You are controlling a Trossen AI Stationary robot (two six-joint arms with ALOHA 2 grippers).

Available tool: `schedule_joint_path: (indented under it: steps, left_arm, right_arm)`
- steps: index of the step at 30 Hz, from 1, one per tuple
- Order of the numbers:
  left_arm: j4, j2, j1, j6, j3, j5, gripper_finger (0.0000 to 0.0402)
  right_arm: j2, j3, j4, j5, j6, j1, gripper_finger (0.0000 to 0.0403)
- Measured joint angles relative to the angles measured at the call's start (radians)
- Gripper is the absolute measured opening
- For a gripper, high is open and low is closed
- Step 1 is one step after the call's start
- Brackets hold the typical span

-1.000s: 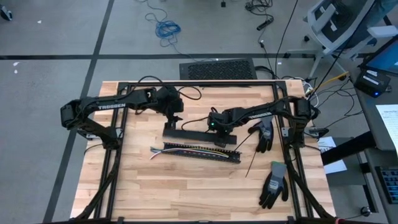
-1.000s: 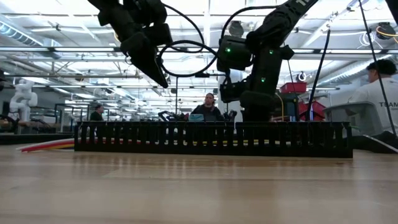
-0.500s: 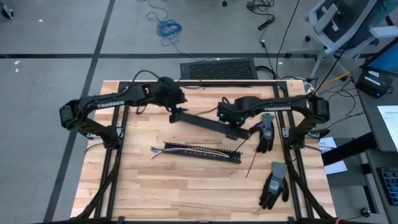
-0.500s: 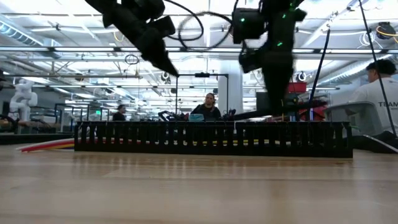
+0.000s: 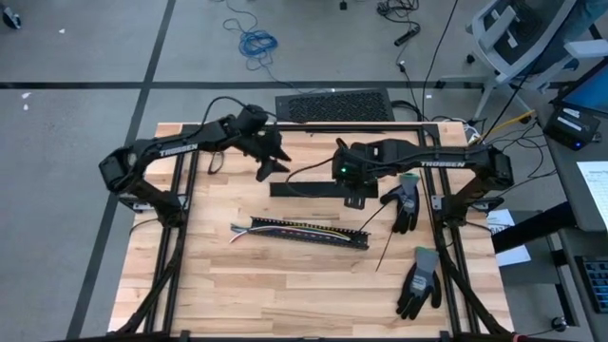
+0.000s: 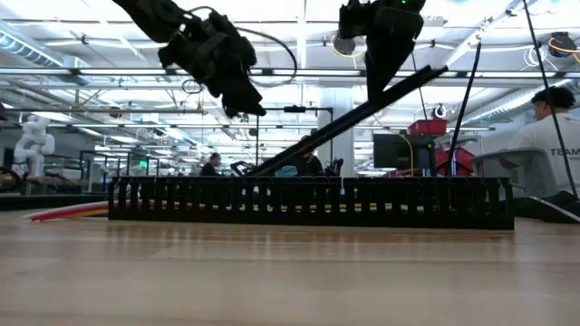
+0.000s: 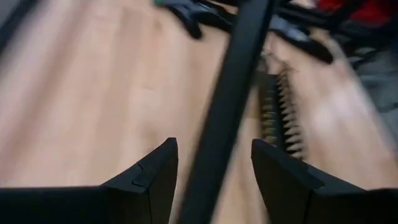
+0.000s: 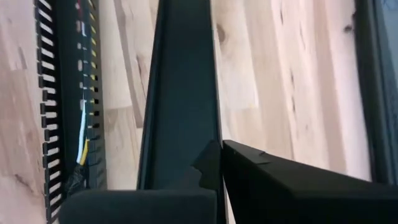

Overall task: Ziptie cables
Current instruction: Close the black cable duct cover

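Note:
The cables [image 5: 239, 229] lie in a black slotted duct [image 5: 304, 233] at mid-table. Their coloured ends stick out of its left end [image 6: 63, 213]. A long black cover strip [image 5: 309, 190] hangs behind the duct, slanting up to the right in the low view [image 6: 362, 109]. My right gripper [image 5: 353, 193] is shut on it. My left gripper [image 5: 270, 167] hovers open above the strip's low left end. In the left wrist view the strip [image 7: 224, 112] shows beyond the gap between the fingers, apart from them. My right gripper pinches the cover strip between its two fingers, toward its right end [image 8: 208, 152]. The fingers [image 8: 280, 183] come from above, pointing steeply down, and lie across the strip. The strip is tilted, its right end [image 6: 439, 72] high and its left end [image 6: 258, 167] low behind the duct.
Two grey-and-black gloves [image 5: 404, 204] [image 5: 418, 280] lie at the table's right. Thin black zip-tie strips [image 5: 385, 249] lie between them and the duct. The black arm frame [image 5: 180, 237] stands along both sides, and bare wood lies in front of the duct.
My right gripper has risen with the cover strip. The strip has tipped from nearly flat beside the duct to a steep slant, its left end staying low, and has swung away from the duct toward the far edge. My left gripper has turned and shifted slightly above that left end.

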Motion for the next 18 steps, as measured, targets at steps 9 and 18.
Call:
schedule_joint_path:
  steps: [9, 18]
  left_arm:
    - [-0.01, 0.061, -0.038, -0.046, 0.0, 0.081, 0.0198]
    - [-0.014, 0.112, -0.061, -0.045, 0.0, 0.026, 0.0198]
  right_arm:
    - [-0.002, 0.048, 0.02, 0.003, -0.079, 0.0, 0.0001]
    - [-0.002, 0.139, 0.064, 0.002, -0.111, 0.0, 0.0001]
